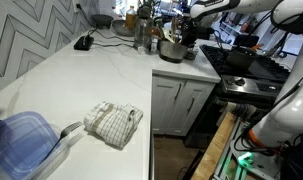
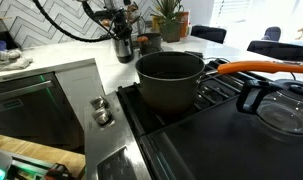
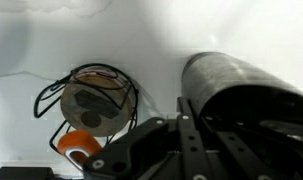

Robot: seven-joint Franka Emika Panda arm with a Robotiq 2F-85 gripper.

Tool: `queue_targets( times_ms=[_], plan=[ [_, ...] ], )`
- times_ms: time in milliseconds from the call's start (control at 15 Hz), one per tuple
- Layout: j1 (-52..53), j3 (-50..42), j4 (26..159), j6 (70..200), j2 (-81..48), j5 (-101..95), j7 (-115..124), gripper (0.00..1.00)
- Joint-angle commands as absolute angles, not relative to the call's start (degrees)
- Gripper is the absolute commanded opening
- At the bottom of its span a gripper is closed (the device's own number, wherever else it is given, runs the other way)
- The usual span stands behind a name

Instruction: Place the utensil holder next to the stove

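The utensil holder [image 1: 172, 50], a low round grey-metal pot, stands at the far end of the white counter, close to the stove [image 1: 253, 62]. In an exterior view it shows as a grey pot [image 2: 124, 47] behind the stove's [image 2: 221, 135] black grates. My gripper [image 1: 181, 38] is closed on it from above [image 2: 120, 30]. In the wrist view the black fingers [image 3: 186, 112] straddle the rim of the grey pot [image 3: 241, 85] and look closed on it. The pot's inside is dark, and I cannot make out the utensils.
A dark pot with an orange handle [image 2: 171, 80] and a glass kettle [image 2: 281, 105] sit on the stove. A wire basket [image 3: 91, 105] stands beside the holder. A checked cloth [image 1: 113, 122], a plastic container [image 1: 21, 140] and plants [image 2: 171, 15] are on the counter.
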State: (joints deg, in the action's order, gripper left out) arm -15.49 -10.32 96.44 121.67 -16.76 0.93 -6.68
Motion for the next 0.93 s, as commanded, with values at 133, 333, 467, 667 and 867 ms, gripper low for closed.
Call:
queue_targets(
  times_ms=[133, 333, 467, 667, 867],
  plan=[
    [-16.04, -9.75, 100.36, 120.28, -14.51, 2.17, -12.4, 0.01],
    [-16.15, -9.82, 100.59, 120.79, -14.52, 2.7, -12.69, 0.29],
    [-16.13, -9.79, 100.74, 120.58, -14.35, 2.62, -13.78, 0.43],
    [-15.87, -9.83, 101.22, 120.63, -13.67, 2.36, -14.05, 0.65],
    [-15.57, -9.86, 101.91, 121.0, -12.05, 2.15, -13.8, 0.88]
  ],
)
